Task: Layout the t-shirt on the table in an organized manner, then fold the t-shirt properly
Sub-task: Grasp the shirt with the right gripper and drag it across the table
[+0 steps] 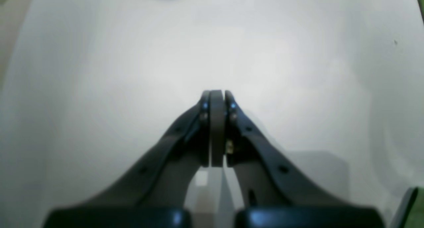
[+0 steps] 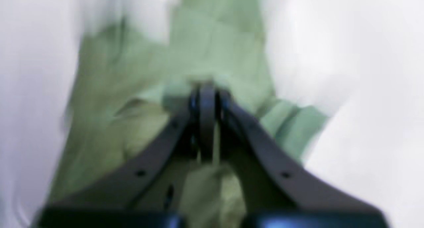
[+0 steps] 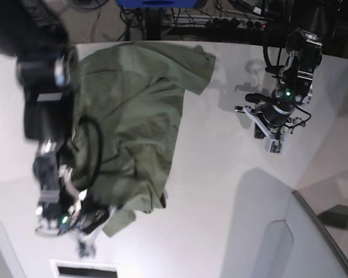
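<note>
T-shirt hem in right hand.

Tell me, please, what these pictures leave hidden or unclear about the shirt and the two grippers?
- Right wrist view: motion blur smears the t-shirt; whether the shut right gripper pinches cloth is unclear.
- Base view: the right arm covers the shirt's near-left part.
- Left wrist view: the shut left gripper over the table; the shirt is only an edge sliver.
</note>
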You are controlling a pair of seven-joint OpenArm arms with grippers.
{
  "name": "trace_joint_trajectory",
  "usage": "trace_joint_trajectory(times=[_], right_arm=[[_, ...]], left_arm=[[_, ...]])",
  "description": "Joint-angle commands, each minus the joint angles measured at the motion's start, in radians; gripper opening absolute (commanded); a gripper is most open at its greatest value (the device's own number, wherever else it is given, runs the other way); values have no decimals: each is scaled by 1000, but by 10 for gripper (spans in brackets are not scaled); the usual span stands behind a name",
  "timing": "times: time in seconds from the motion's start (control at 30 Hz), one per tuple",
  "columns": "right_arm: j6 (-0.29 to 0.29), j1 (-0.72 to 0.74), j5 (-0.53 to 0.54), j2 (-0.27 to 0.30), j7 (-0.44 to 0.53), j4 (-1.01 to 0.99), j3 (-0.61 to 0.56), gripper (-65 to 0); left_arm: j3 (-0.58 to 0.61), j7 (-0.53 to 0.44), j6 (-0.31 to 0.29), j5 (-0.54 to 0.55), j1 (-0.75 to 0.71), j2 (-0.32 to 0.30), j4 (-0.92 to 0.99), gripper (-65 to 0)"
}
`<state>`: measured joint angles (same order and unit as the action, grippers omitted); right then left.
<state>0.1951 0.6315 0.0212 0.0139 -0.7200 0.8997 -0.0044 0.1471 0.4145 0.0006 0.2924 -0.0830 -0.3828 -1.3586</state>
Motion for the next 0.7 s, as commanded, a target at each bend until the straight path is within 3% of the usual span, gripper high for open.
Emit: trace_joint_trajectory(times=[0.0, 0.07, 0.13, 0.17, 0.33, 0.4, 0.6, 0.67], right_arm=[[-6, 92, -4, 25, 107, -77, 2, -564], [-6, 196, -5, 68, 313, -291, 1, -393], [-16, 253, -5, 97, 425, -409, 1, -251], [-30, 261, -5, 114, 438, -420, 1, -221], [-44, 139, -5, 131, 434, -218, 2, -246], [-44, 40, -5, 130, 374, -75, 1, -245], [-46, -232, -4, 91, -31, 421, 7, -252], [-46, -350, -4, 84, -143, 617, 7, -341]], left_arm=[[-1, -22, 3, 3, 10, -8, -20, -650], [3, -22, 3, 3, 10, -5, -20, -650], [3, -22, 3, 3, 10, -3, -20, -650], [4, -22, 3, 3, 10, -3, -20, -650], [4, -22, 3, 3, 12, -3, -11, -650], [4, -22, 3, 3, 13, -3, -11, -650], [7, -21, 3, 1, 44, 25, -12, -650], [9, -21, 3, 1, 53, 31, -20, -650]])
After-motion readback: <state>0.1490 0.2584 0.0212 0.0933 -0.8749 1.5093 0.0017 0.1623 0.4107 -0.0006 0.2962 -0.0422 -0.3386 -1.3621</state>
